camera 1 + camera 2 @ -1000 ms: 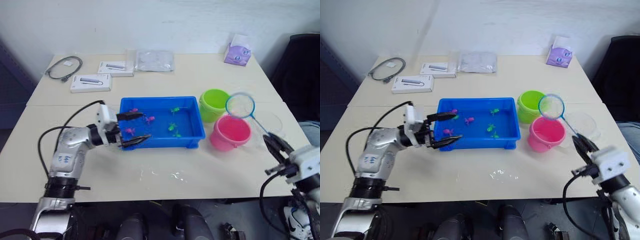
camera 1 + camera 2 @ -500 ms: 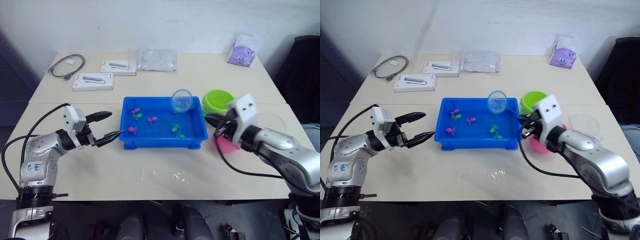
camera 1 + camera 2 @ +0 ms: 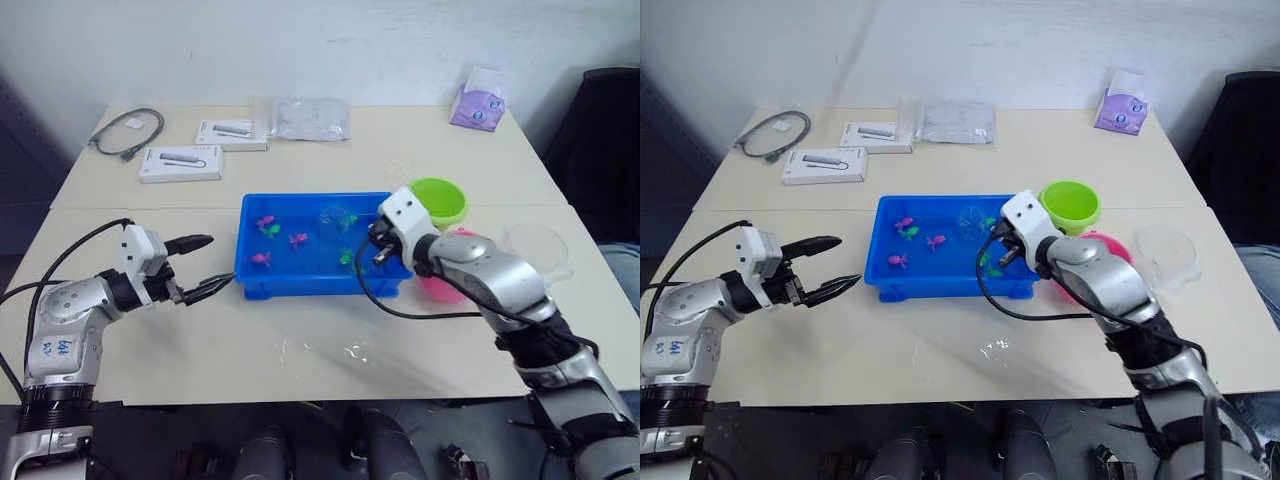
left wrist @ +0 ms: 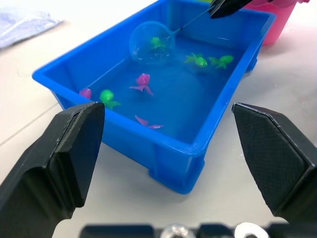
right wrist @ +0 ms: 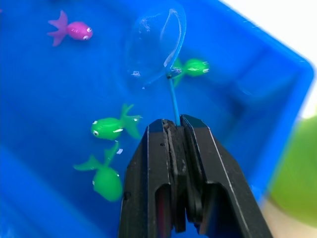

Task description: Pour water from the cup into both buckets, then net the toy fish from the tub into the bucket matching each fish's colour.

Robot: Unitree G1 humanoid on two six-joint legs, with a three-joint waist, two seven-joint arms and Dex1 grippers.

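Note:
The blue tub (image 3: 320, 284) holds water and several toy fish, among them a pink one (image 3: 298, 239) and a green one (image 3: 346, 257). My right gripper (image 3: 376, 242) hangs over the tub's right end, shut on the net's thin handle (image 5: 173, 101). The net's hoop (image 5: 156, 47) is dipped in the tub beside a green fish (image 5: 194, 66). To the left of the tub my left gripper (image 3: 221, 261) is open and empty. Behind the right arm stand the green bucket (image 3: 440, 200) and the partly hidden pink bucket (image 3: 441, 290). The clear cup (image 3: 540, 248) sits further right.
Two white boxes (image 3: 180, 163), a grey cable (image 3: 128, 132) and a clear plastic bag (image 3: 310, 118) lie along the table's far side. A purple tissue pack (image 3: 475, 103) is at the far right corner. A small wet patch (image 3: 350, 352) marks the table in front of the tub.
My right arm swung in from the table's right edge and lowered the net into the tub. My left gripper drew back from the tub's left wall, still open.

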